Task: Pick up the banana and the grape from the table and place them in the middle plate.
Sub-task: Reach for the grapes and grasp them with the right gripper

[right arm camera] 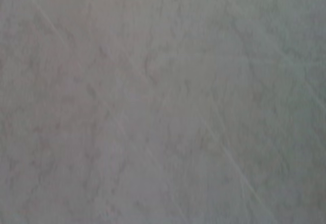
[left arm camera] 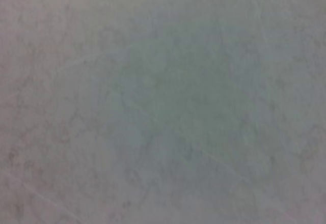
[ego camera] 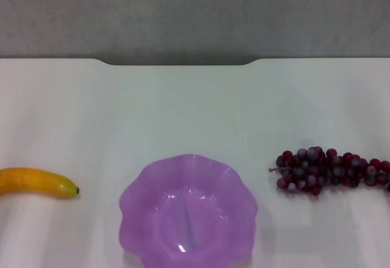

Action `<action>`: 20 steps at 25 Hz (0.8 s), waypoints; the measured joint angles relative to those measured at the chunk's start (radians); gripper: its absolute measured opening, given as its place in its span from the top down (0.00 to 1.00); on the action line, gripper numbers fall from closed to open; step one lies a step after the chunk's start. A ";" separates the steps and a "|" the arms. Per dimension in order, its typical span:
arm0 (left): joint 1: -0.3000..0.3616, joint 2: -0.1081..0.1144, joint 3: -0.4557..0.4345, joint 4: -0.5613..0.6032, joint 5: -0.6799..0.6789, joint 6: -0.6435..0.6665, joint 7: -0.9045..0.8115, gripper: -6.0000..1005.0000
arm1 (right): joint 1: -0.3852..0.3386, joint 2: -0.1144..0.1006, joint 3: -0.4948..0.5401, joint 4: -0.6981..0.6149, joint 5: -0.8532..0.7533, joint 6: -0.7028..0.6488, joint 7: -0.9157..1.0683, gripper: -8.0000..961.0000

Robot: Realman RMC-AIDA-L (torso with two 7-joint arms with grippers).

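Observation:
In the head view a translucent purple middle plate (ego camera: 137,201) with a wavy rim sits at the near centre of the white table (ego camera: 195,109); it holds nothing. The yellow banana (ego camera: 36,181) lies to its left, dark tip pointing toward the plate, cut off by the frame edge. The grape (ego camera: 332,170), a long dark red-purple bunch with a thin stem, lies to the plate's right. Neither gripper nor arm shows in the head view. Both wrist views show only a plain grey-white surface, with no fingers in them.
The table's far edge (ego camera: 177,64) has a shallow notch, with a grey wall behind it. Bare tabletop spreads between the plate and that edge.

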 joint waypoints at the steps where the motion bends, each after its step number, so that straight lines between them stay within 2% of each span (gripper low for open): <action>1: 0.000 0.000 0.000 0.000 0.000 -0.001 0.000 0.92 | 0.000 0.000 0.000 0.001 0.000 -0.009 0.000 0.95; 7: -0.001 0.001 0.000 0.000 0.000 -0.002 0.000 0.91 | 0.002 -0.002 0.000 0.011 -0.013 -0.025 0.000 0.94; 18: -0.003 0.002 0.000 0.000 -0.001 -0.005 -0.001 0.90 | -0.003 -0.001 0.009 0.020 -0.027 -0.103 0.013 0.72; 19: -0.004 0.002 0.000 0.000 -0.001 -0.005 -0.001 0.90 | -0.003 -0.001 0.009 0.022 -0.027 -0.104 0.017 0.60; 20: -0.004 0.002 0.000 0.000 -0.001 -0.006 -0.002 0.85 | -0.002 -0.002 0.009 0.026 -0.027 -0.104 0.022 0.48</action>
